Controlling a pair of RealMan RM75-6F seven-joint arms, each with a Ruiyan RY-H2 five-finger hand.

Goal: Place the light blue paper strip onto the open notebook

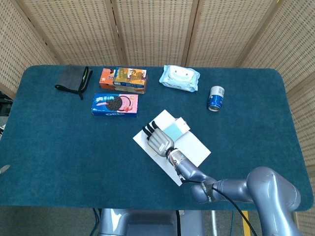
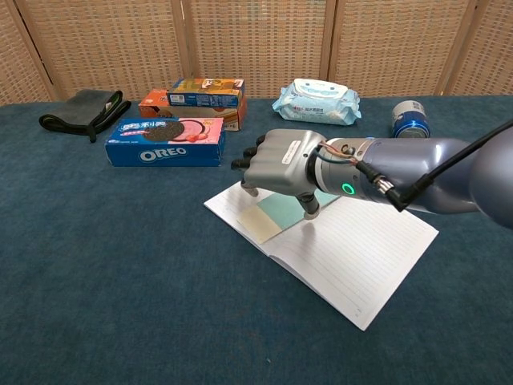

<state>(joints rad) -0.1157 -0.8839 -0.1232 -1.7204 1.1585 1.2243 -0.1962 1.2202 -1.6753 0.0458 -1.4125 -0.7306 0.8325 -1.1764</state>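
Note:
The open white notebook [image 1: 193,147] [image 2: 361,257] lies at the middle of the blue table, turned at an angle. The light blue paper strip [image 1: 175,129] [image 2: 276,213] lies flat on its far left page, with a pale cream end toward the page corner. My right hand [image 1: 158,140] [image 2: 280,164] hovers just over the strip, its fingers stretched out toward the Oreo box and its thumb pointing down beside the strip's edge. Nothing shows in its grasp. Part of the strip is hidden under the hand. My left hand is in neither view.
A blue Oreo box [image 1: 115,104] [image 2: 164,142] and an orange box [image 1: 123,79] lie at the back left, with a black cloth [image 1: 73,78] further left. A wipes pack [image 1: 179,77] and a blue can [image 1: 215,98] [image 2: 410,119] stand behind the notebook.

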